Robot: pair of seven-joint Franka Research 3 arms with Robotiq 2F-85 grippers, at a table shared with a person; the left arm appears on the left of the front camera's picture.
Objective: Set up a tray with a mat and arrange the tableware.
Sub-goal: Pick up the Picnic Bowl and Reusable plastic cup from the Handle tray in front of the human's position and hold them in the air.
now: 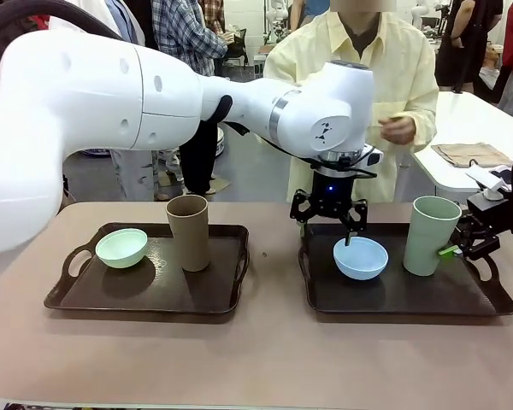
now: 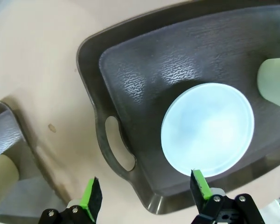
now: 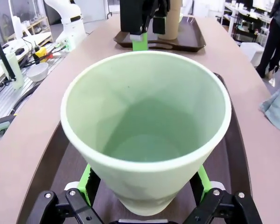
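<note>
pale green tumbler (image 3: 144,130) stands mouth up between the fingers of the right gripper (image 3: 145,183). its lower wall is flanked by the two green pads (image 3: 88,183). those jaws are spread wide; whether the pads touch the wall cannot be told. the tumbler is matte plastic, tall and handleless, widening from a narrow base to a thick rounded rim. it sits on the right tray (image 1: 462,299), in the right half, near the far edge.

on the same tray, toward its left end, lies the light blue bowl (image 1: 360,256): small, round, matte and shallow. the left gripper (image 1: 327,229) hangs over the tray's far left corner with its jaws apart and nothing between them. in the left wrist view the gap between the fingers straddles the tray's raised rim beside a handle slot (image 2: 119,149). the bowl lies ahead of one fingertip, not between the two.

both trays are dark brown with rounded corners, sloping walls and a floor embossed with a fine wavy grain. the left tray (image 1: 154,290) carries the mint green bowl (image 1: 121,248), upright, at its far left corner. a brown tumbler (image 1: 188,232) stands upright right of the middle, near the far edge. the two trays lie side by side, apart, on a smooth beige table (image 1: 265,359). a person (image 1: 410,77) in a pale yellow shirt stands at its far edge.
</note>
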